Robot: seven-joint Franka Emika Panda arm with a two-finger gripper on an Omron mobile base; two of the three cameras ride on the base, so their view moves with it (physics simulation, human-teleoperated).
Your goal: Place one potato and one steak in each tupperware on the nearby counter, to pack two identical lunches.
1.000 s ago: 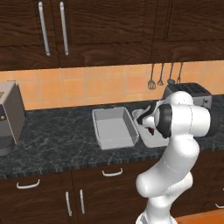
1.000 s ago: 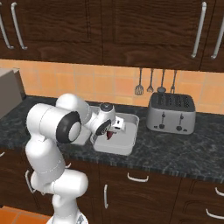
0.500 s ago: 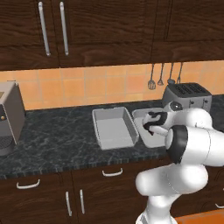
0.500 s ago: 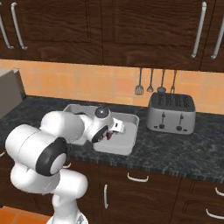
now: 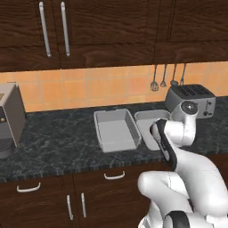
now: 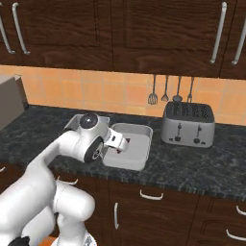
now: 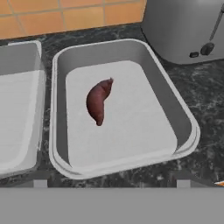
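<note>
Potato [image 7: 99, 101], a single dark red curled tuber, lies on the floor of the right-hand tupperware [image 7: 186, 118], a little left of its middle and touching none of the walls. That tub sits on the marbled counter [image 5: 53, 144] just beside its twin, the left-hand tupperware [image 5: 116, 129], their long sides nearly touching; the left one has nothing in it that I can see. Right of the pair, close against the right tub's far corner, stands a silver toaster [image 6: 187, 124], and behind it on the orange tiled wall hang a few utensils [image 6: 166, 89]. Far off at the left end of the worktop is a grey boxy appliance [image 5: 9, 118]. Under the stone run dark wooden drawers with curved white handles [image 5: 114, 176], and above it dark wall cabinets [image 5: 89, 26]. The white arm [image 5: 178, 133] bends over the near edge of the counter and covers much of the right tub from both base cameras; from the right side only a sliver of red shows past the wrist. The gripper [image 6: 119, 148] hangs above that tub, and I cannot tell how its fingers stand because the wrist hides them.
</note>
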